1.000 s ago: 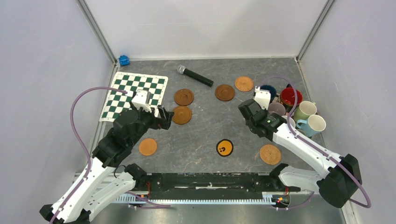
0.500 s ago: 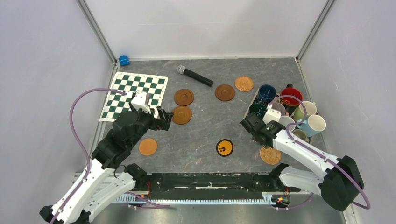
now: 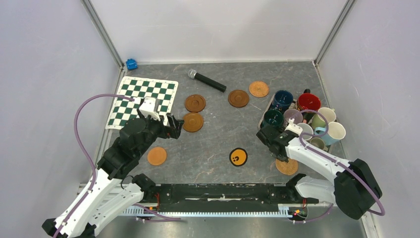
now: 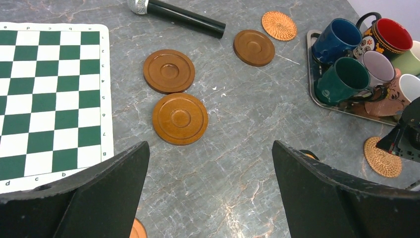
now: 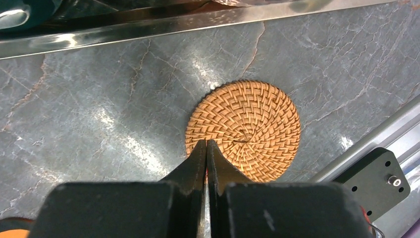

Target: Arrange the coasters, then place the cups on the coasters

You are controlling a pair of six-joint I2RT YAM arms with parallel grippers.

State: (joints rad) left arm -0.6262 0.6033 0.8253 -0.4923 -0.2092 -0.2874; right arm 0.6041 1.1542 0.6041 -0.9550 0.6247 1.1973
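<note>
Right now the round woven tan coaster lies flat on the grey marbled table, near the front on the right side, just beside the shiny metal tray. The right end effector is closed tight. Its two black fingers press together, with their tips at the rim of this coaster. I cannot tell if they pinch it or only touch it.

The cups stand packed together on the tray. Among them are a dark blue mug, a red-inside mug, a dark green mug, a pale green mug and a light blue mug.

The other coasters lie apart on the table: a second woven tan disc and three brown grooved wooden discs further back, and a plain orange disc and a yellow-orange disc with a black rim and a black mark near the front.

The left end effector is wide open and holds nothing. It hangs above the table near the wooden discs, beside the green-and-white chequered mat. A black microphone lies at the back.
</note>
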